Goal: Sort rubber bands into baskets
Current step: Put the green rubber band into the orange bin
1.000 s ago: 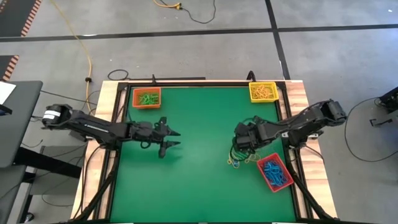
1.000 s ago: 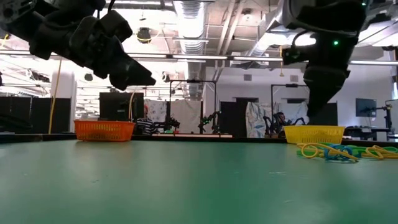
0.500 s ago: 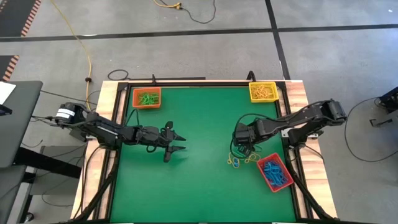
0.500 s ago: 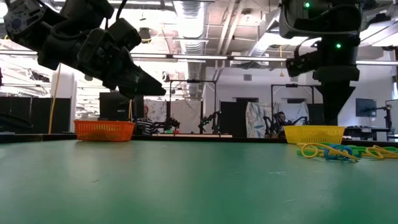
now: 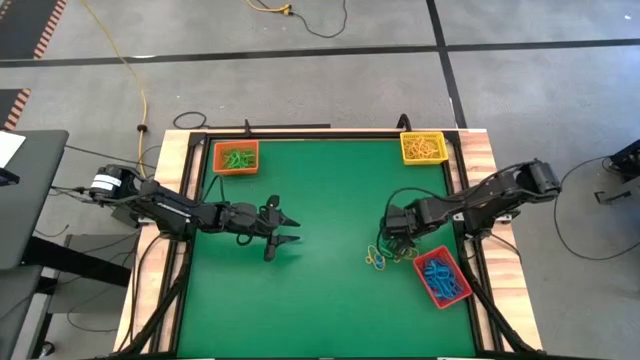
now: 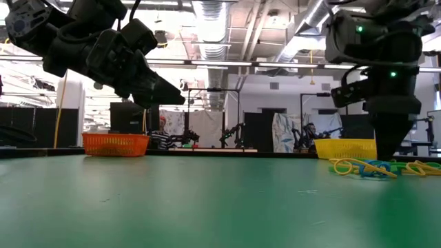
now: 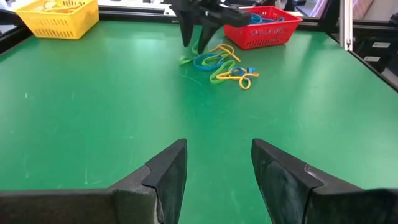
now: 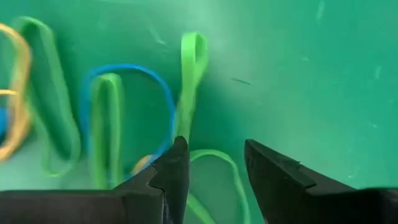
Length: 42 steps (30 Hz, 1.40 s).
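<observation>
Right pincer (image 8: 214, 165) over tangled rubber bands (image 8: 112, 118)

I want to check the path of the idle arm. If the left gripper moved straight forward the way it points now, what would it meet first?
The left gripper, open above the mat, points across bare green mat toward the loose rubber bands, where the right gripper works. Those bands would probably come first, though depth is hard to judge.

Level view across a green table (image 6: 207, 207). An orange basket (image 6: 115, 144) sits far left, a yellow basket (image 6: 346, 147) far right. Loose rubber bands (image 6: 375, 167) lie below the right gripper (image 6: 390, 153); the left gripper (image 6: 162, 91) hovers above.
</observation>
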Each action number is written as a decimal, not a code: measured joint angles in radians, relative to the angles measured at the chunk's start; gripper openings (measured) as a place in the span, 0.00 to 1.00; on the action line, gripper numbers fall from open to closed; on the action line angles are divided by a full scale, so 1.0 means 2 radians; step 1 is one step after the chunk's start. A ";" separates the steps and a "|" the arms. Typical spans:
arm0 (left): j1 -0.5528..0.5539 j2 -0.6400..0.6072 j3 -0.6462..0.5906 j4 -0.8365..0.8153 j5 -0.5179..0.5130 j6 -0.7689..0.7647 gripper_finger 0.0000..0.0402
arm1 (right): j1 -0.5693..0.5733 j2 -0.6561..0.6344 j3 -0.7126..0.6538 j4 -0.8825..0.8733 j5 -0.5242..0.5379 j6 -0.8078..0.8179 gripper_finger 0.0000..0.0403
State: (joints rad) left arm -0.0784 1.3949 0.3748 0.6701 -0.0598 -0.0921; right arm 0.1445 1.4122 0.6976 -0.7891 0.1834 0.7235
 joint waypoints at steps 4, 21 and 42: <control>0.000 0.000 0.000 0.001 -0.001 -0.001 0.42 | -0.001 0.000 -0.016 0.028 -0.012 0.001 0.47; 0.000 0.000 0.000 0.001 -0.010 -0.009 0.42 | 0.031 0.000 -0.027 0.082 -0.013 -0.010 0.07; 0.000 0.000 0.027 0.043 -0.017 0.032 0.42 | 0.055 0.000 0.062 0.188 0.105 -0.164 0.03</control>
State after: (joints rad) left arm -0.0780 1.3945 0.4279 0.7561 -0.0943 -0.0273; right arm 0.2543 1.4132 0.8209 -0.4132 0.3924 0.3951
